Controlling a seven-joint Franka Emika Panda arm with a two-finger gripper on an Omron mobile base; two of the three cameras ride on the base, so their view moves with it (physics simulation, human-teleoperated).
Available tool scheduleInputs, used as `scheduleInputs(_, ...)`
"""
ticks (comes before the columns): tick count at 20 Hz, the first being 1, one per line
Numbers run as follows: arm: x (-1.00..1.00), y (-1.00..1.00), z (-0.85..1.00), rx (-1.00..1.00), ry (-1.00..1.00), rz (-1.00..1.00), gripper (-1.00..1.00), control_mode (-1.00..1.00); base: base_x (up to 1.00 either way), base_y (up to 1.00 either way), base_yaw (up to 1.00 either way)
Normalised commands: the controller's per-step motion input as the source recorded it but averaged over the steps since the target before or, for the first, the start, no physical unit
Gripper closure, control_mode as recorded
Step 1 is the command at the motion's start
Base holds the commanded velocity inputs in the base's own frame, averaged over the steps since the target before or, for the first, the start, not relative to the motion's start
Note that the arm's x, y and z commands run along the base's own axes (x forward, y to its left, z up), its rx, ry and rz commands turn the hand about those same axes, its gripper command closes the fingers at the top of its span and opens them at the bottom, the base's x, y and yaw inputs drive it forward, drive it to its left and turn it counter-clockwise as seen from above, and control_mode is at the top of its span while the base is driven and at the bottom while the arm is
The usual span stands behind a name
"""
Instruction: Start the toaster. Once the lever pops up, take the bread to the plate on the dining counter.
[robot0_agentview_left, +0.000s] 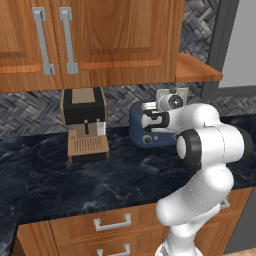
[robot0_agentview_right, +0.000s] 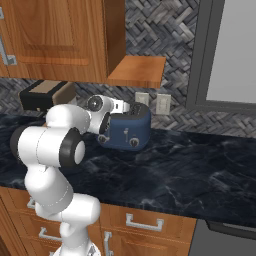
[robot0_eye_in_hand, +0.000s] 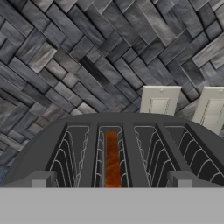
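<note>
Hand view: bread (robot0_eye_in_hand: 112, 159) sits in the toaster (robot0_eye_in_hand: 175, 131) slot at 6 o'clock, gripper (robot0_agentview_left: 150, 114) open and empty above it; lever state unclear, carrying to plate remains.

From behind and to the left of the arm, we look forward and down at the dark marble counter (robot0_agentview_left: 75, 185), with the coffee machine (robot0_agentview_left: 85, 125) left and the toaster (robot0_agentview_left: 150, 131) right. From behind and to the right, we face the same counter, the toaster (robot0_agentview_right: 127, 131) now left of centre and the wall switches (robot0_agentview_right: 152, 103) behind it. Both views share the toaster, the counter and the woven backsplash. On the hand, we sit very close above the toaster's slots (robot0_eye_in_hand: 113, 153), facing the switches (robot0_eye_in_hand: 158, 100).
</note>
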Motion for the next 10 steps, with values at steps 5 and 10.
scheduleInputs(5,0.0,0.0,0.0,0.0,0.0,0.0,-1.0,-1.0,0.0,0.0,0.0)
scheduleInputs(10,0.0,0.0,0.0,0.0,0.0,0.0,-1.0,-1.0,0.0,0.0,0.0)
